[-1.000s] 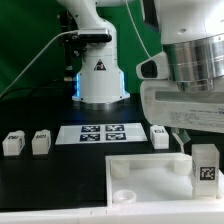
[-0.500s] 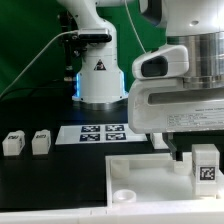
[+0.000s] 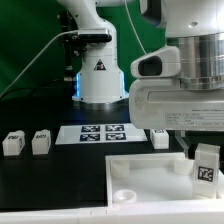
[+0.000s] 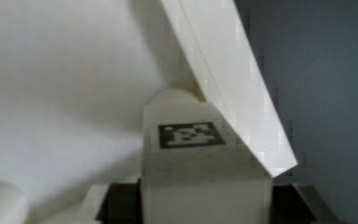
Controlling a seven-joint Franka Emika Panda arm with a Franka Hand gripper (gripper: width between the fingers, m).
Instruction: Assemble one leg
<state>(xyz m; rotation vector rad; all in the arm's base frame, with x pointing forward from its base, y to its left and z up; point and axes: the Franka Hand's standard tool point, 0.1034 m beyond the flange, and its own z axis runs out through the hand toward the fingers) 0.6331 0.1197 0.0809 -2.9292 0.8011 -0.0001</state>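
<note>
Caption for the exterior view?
Pincer grips the leg beside the white panel; three more legs flank the marker board.

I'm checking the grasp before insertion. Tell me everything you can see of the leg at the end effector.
The leg is a small white block, plastic-looking, taller than wide, with a square black-and-white tag on one face. It stands upright at the exterior view's right, over a corner of the white panel, between the dark fingers of the end effector, which appear to clamp its sides. Whether its base touches the panel is unclear.

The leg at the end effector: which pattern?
Black-and-white square tag on the leg; wrist view.
</note>
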